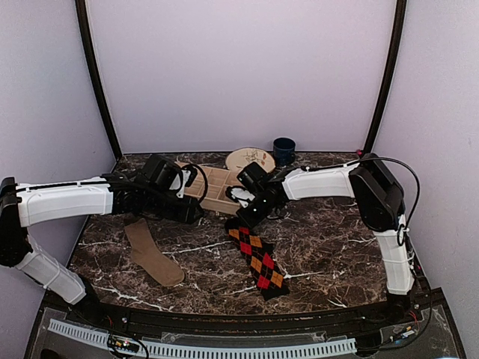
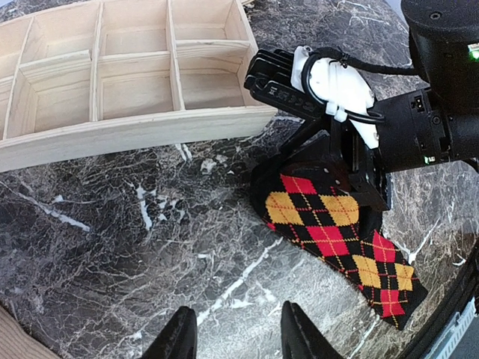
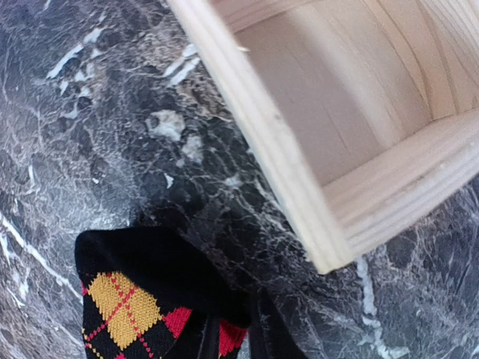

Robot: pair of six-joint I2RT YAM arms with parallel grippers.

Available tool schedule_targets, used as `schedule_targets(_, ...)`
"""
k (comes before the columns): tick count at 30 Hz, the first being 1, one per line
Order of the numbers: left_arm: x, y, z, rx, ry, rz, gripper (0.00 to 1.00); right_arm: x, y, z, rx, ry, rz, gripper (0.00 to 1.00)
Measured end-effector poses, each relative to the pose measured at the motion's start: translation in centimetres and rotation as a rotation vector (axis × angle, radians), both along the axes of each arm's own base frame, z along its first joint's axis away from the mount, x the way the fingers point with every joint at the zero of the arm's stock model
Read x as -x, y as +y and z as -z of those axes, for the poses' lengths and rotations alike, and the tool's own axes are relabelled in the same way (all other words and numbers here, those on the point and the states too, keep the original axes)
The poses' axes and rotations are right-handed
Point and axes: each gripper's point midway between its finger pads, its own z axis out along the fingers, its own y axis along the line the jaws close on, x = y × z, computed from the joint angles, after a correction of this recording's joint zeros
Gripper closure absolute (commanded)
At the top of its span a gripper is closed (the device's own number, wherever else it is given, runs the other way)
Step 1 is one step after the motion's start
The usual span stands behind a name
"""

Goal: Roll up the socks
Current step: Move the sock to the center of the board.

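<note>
A black argyle sock (image 1: pixel 258 259) with red and orange diamonds lies at the table's middle, also seen in the left wrist view (image 2: pixel 337 239). My right gripper (image 1: pixel 247 217) is closing on the sock's black cuff end (image 3: pixel 161 269), with the cloth between its fingers (image 3: pixel 266 333). A plain brown sock (image 1: pixel 151 253) lies flat to the left. My left gripper (image 1: pixel 191 213) is open and empty over bare marble, its fingertips (image 2: pixel 179 336) a short way left of the argyle sock.
A wooden divided tray (image 1: pixel 217 187) stands just behind both grippers; its corner (image 3: pixel 329 239) is close to my right gripper. A round patterned plate (image 1: pixel 249 158) and a dark blue cup (image 1: pixel 284 149) stand at the back.
</note>
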Motion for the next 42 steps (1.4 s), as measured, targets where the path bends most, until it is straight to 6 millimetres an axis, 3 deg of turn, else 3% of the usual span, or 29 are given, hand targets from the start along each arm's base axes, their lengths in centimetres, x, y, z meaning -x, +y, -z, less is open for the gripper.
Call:
schedule_targets(5,-0.1,0.0,0.2,-0.002,0.005,0.002,0.58,-0.1,0.2,-0.1,-0.006,-0.003,-0.005,0.99)
schedule_targets(13,-0.7,-0.4,0.2,-0.018,0.003,0.013,0.59,-0.3,-0.3,-0.3,0.0,-0.012,0.012,1.0)
schedule_targets(18,-1.2,-0.7,-0.7,-0.016,-0.023,0.021,0.58,-0.6,-1.6,-1.3,0.008,-0.021,0.055,1.0)
schedule_targets(25,-0.9,-0.4,-0.6,-0.017,-0.027,0.019,0.58,-1.1,-4.2,-2.0,0.021,-0.029,0.153,1.0)
schedule_targets(35,-1.4,-1.9,-1.0,0.01,-0.043,0.077,0.59,-3.8,-8.6,-1.3,0.071,-0.034,0.314,1.0)
schedule_targets(42,-2.5,-4.0,-0.8,0.028,-0.042,0.132,0.58,-7.4,-11.2,-3.0,0.061,-0.075,0.416,1.0)
